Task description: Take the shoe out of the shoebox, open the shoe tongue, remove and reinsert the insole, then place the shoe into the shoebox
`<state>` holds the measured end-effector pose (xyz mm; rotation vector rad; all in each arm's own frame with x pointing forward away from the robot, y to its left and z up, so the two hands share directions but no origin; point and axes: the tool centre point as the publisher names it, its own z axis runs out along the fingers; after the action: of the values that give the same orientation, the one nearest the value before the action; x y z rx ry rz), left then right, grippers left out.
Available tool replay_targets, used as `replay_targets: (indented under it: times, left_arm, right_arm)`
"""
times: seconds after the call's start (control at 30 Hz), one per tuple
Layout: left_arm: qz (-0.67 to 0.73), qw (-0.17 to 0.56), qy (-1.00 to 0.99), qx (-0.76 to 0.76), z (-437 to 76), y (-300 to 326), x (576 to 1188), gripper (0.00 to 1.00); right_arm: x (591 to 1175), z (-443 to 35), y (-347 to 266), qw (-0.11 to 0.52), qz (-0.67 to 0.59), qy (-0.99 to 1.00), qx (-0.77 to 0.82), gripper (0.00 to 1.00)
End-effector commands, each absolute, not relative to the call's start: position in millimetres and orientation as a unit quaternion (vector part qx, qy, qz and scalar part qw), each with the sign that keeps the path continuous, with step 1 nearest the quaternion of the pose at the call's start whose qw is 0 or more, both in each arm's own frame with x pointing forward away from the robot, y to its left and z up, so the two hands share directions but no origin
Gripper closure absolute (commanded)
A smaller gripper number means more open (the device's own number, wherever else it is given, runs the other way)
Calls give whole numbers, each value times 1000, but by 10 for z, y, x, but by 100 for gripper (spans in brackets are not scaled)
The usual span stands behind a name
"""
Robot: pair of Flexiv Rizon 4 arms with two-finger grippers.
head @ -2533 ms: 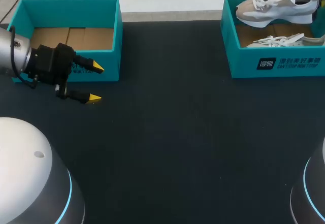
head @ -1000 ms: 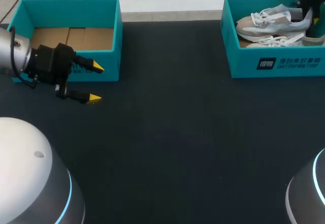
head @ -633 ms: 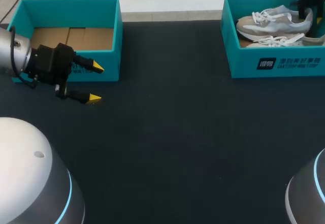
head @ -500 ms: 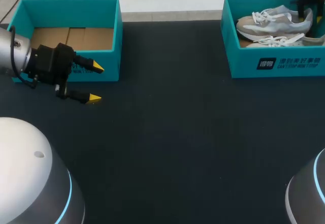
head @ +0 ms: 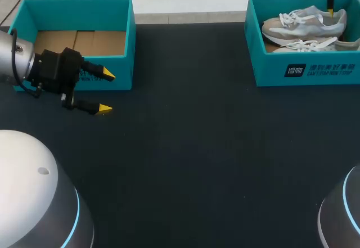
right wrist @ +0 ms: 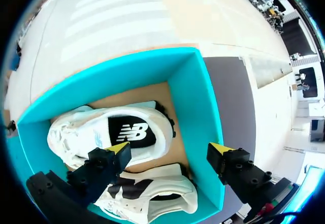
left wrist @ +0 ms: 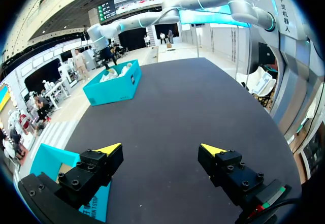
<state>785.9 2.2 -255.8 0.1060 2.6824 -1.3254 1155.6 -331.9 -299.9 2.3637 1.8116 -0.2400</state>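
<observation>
The teal shoebox (head: 304, 71) stands at the table's far right with two white and grey shoes in it. One shoe (head: 301, 26) lies toward the back, the other shoe (head: 315, 44) nearer the front wall. My right gripper (right wrist: 170, 150) hangs open just above the box, over the heel of the back shoe (right wrist: 127, 132), touching nothing. One of its fingers (head: 330, 3) shows in the head view. My left gripper (head: 106, 92) is open and empty, well above the table in front of the left box.
A second teal box (head: 76, 3) with a bare cardboard floor stands at the far left, right behind my left gripper. Dark table surface (head: 185, 147) stretches between the two boxes.
My right gripper has let go of the back shoe's heel, opened wide and risen a little. The shoe stays lying in the box. The left arm has not moved.
</observation>
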Motion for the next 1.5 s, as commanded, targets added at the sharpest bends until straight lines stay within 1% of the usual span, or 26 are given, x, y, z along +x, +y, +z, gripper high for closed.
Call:
replay_targets:
  times: [0.03, 0.37, 0.4, 0.67, 0.8, 0.83, 0.97, 1.03, 1.07, 1.13, 1.17, 1.2, 1.23, 1.5]
  left_arm:
    - [-441, 74, 894, 35, -2557, 22, 7847, 0]
    - [-441, 74, 894, 35, -2557, 22, 7847, 0]
    - [-441, 74, 894, 35, -2557, 22, 7847, 0]
    - [-441, 74, 894, 35, -2557, 22, 7847, 0]
    - [-419, 46, 902, -93, -2339, 17, 7972, 0]
    - [-410, 37, 899, -152, -2260, 37, 8006, 0]
    - [-404, 19, 878, -257, -2080, 112, 8001, 0]
    - [-377, 3, 864, -334, -2038, 152, 8009, 0]
    - [-361, 11, 861, -359, -2038, 173, 8024, 0]
    - [-346, -20, 824, -449, -2049, 251, 8050, 0]
    - [-325, -18, 817, -476, -2054, 276, 8052, 0]
    - [-290, -1, 817, -497, -2059, 316, 8081, 0]
    - [-219, 45, 826, -517, -2047, 336, 8101, 0]
    - [-219, 45, 826, -517, -2047, 336, 8101, 0]
  right_arm:
    - [11084, -2784, -3210, 99, -49, 625, 773, 0]
    - [10486, -2574, -3163, 77, -35, 674, 734, 0]
    - [10450, -2558, -3171, 95, -47, 685, 721, 0]
    - [10450, -2558, -3171, 95, -47, 685, 721, 0]
    - [10450, -2558, -3171, 95, -47, 685, 721, 0]
    - [10450, -2558, -3171, 95, -47, 685, 721, 0]
    - [10361, -2534, -3142, 90, -43, 698, 710, 0]
    - [10279, -2515, -3126, 84, -47, 693, 715, 0]
    - [10257, -2509, -3123, 80, -44, 692, 716, 0]
    - [10183, -2487, -3111, 66, -41, 694, 715, 0]
    - [10157, -2483, -3100, 61, -36, 696, 714, 0]
    - [10121, -2474, -3093, 56, -31, 694, 717, 0]
    - [10066, -2474, -3070, 53, -28, 702, 710, 0]
    - [9804, -2607, -2999, 22, -27, 712, 702, 0]
